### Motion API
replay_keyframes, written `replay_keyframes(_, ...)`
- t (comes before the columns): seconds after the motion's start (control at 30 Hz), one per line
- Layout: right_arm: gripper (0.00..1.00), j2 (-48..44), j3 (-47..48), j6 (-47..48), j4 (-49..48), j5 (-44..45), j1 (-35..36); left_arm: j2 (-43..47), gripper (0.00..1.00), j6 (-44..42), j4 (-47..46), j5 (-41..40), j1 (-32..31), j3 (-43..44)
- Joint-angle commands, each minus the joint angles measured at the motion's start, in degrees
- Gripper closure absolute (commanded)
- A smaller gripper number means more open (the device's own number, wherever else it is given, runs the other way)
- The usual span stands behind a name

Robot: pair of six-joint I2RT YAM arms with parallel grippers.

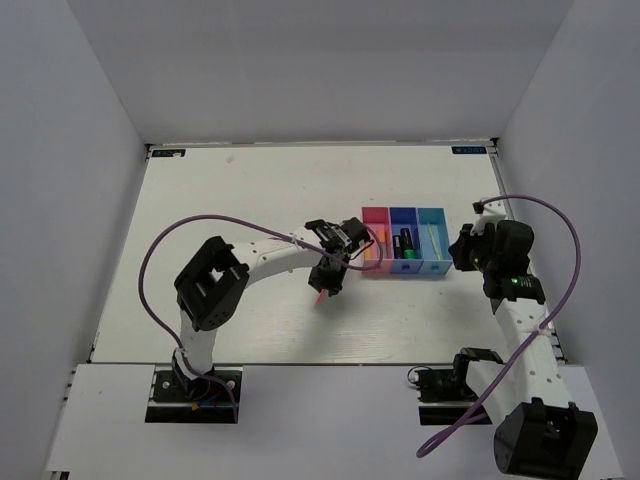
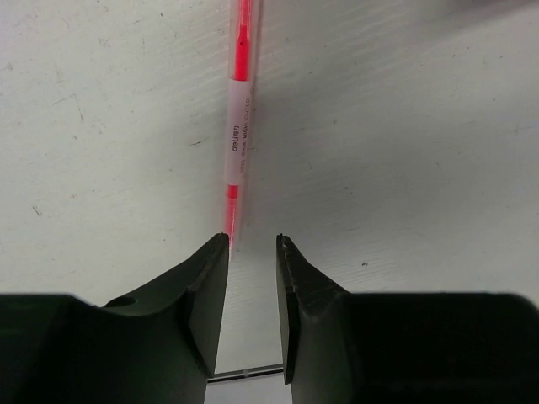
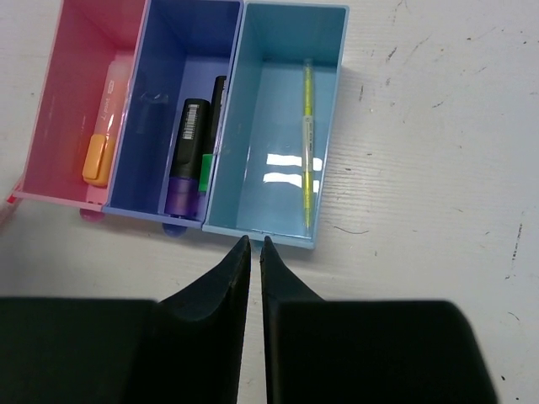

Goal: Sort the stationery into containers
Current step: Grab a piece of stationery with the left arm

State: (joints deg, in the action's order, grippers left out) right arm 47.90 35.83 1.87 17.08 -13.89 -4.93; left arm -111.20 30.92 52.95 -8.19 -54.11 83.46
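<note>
— Now, where for the thin pink pen (image 2: 238, 126)?
— Flat on the worktop (image 2: 404, 168), near-left of the tray (image 1: 405, 268), tip just beside the left fingers (image 2: 221, 257). Parted slightly, gripping nothing.
— And the right fingers (image 3: 242, 252)?
— Almost shut, empty, just right of the light blue bin (image 3: 278, 101) holding the thin yellow stick (image 3: 307, 143).

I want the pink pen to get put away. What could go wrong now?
The thin pink pen lies flat on the table beside one finger of the left gripper, not between both. Closing might nudge it away or miss it. The right gripper hangs just at the light blue bin's right wall, so a small bump could probably shove it.
</note>
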Motion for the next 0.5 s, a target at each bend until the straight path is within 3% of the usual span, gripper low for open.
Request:
replay_keyframes(0.0,0.88,0.5,1.6,0.2,0.1,-1.6,-0.4,2.0,0.60,-1.2,-2.0,-1.0,0.7,0.1)
replay_keyframes(0.47,0.88,1.0,1.7,0.3,0.2,-1.8,-0.5,-3.0,0.60,-2.4,-4.8,1.1,3.7,-0.6)
